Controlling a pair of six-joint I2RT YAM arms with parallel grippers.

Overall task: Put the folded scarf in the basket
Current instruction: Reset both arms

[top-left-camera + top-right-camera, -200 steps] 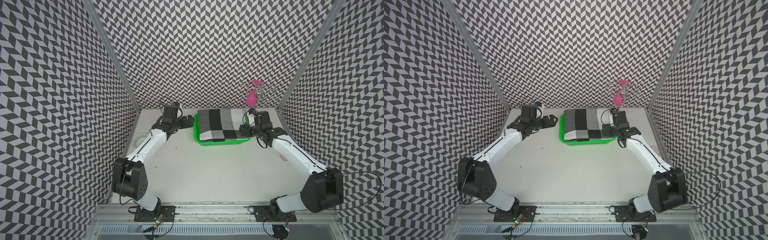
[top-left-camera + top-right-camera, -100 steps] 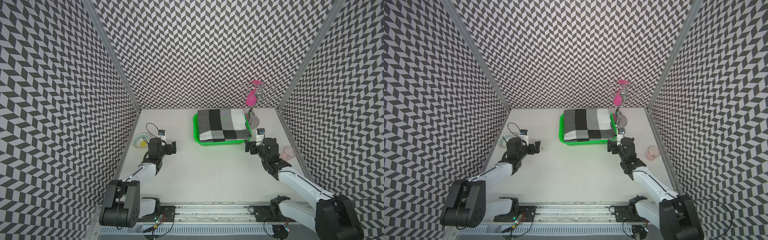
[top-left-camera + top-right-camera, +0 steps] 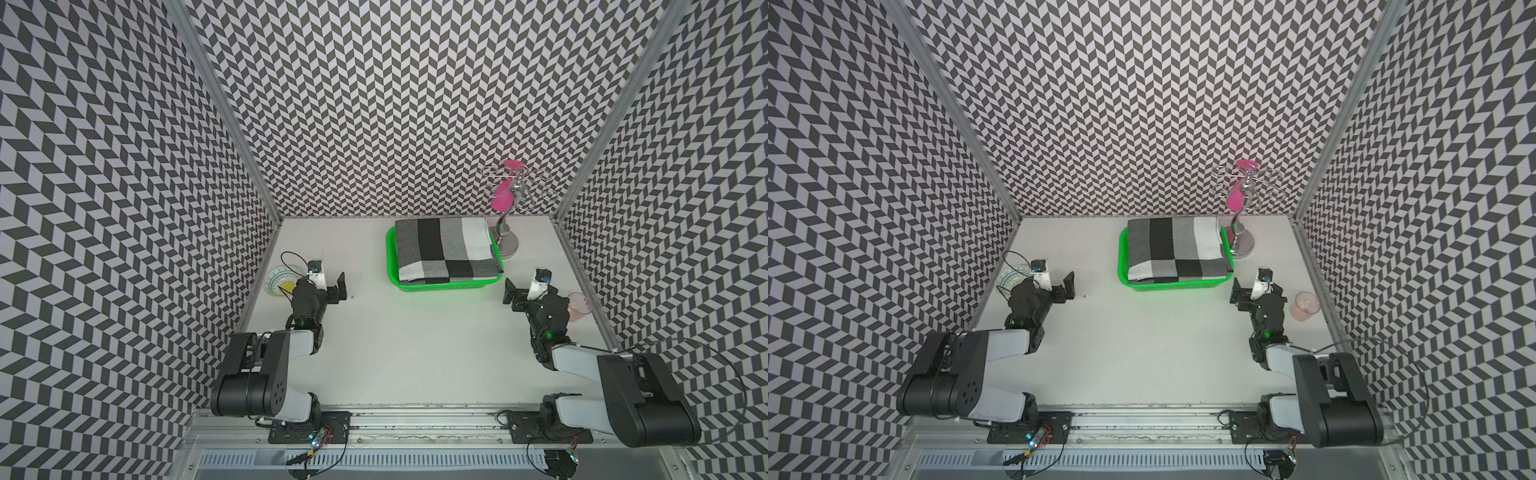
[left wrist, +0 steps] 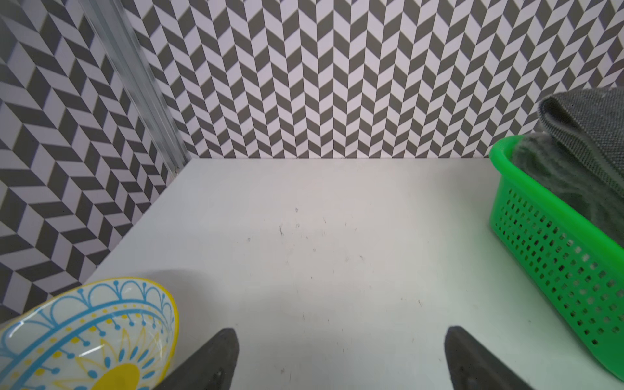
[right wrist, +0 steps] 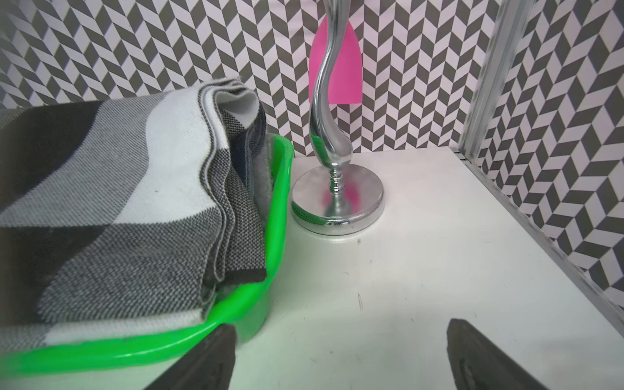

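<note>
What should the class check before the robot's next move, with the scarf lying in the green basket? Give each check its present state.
1. Scarf inside the basket: ok, folded and covering most of it.
2. Left end effector open and empty: ok.
3. Right end effector open and empty: ok.
4. Right end effector clear of the basket's corner: ok, it sits just to the right of it.
5. Metal stand upright beside the basket: ok.
6. Pink cup standing upright: ok.
</note>
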